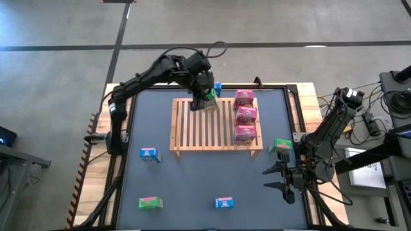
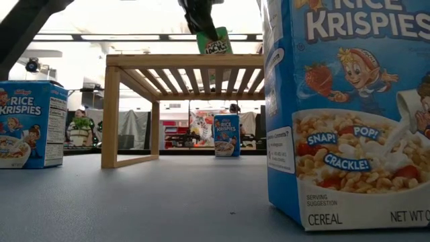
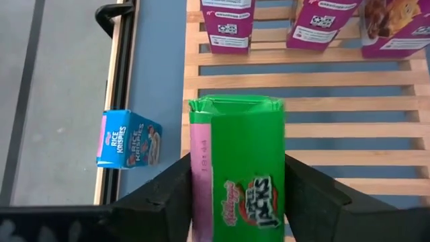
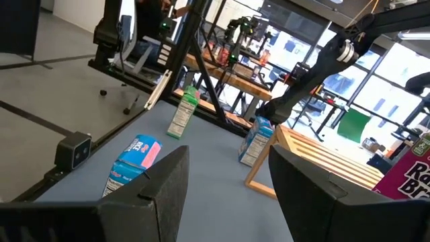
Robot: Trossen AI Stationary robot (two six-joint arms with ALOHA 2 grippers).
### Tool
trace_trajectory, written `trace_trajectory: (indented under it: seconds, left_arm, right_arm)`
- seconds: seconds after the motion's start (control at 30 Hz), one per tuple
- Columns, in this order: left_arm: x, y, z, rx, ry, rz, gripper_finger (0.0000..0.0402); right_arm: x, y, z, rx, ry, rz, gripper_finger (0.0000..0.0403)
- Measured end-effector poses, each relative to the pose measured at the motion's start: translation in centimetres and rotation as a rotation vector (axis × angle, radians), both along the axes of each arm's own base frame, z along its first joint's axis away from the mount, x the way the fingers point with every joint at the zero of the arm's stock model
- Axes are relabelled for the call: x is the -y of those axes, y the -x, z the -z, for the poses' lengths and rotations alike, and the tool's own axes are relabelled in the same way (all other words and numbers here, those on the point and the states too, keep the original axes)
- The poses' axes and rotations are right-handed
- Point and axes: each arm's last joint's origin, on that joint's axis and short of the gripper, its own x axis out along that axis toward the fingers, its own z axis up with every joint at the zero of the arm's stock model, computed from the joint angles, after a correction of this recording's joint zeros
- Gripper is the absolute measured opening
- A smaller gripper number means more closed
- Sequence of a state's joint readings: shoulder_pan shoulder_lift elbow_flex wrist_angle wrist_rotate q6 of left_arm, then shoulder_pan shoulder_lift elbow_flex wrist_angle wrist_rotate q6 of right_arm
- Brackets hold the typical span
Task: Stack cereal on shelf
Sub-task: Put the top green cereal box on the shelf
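The left gripper (image 1: 207,97) clamps a green cereal box (image 3: 245,161) just above the shelf (image 1: 192,128) — next, lowering it beside the pink boxes (image 1: 245,115) — while the right gripper (image 1: 282,183) waits, spread, near the worktop edge.

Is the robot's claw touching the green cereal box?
Touching. In the left wrist view, the left claw has its two dark fingers pressed against both sides of the green cardboard cereal box, above the light wooden slatted rack.
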State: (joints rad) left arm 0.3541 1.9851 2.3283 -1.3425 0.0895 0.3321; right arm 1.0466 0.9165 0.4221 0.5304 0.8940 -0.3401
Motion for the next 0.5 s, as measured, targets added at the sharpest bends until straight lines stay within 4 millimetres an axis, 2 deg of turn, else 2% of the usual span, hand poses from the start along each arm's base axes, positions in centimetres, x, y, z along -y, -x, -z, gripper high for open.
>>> trace_trajectory:
  seconds: [0.23, 0.5]
  left_arm:
    - [-0.03, -0.58, 0.61, -0.01, 0.004, 0.004, 0.0217]
    - [-0.06, -0.67, 0.73, -0.014, 0.001, 0.011, 0.0213]
  right_arm:
    - [0.0, 0.0, 0.0, 0.0, 0.0, 0.0, 0.0194]
    - [-0.01, 0.0, -0.03, 0.0, 0.0, 0.0, 0.0194]
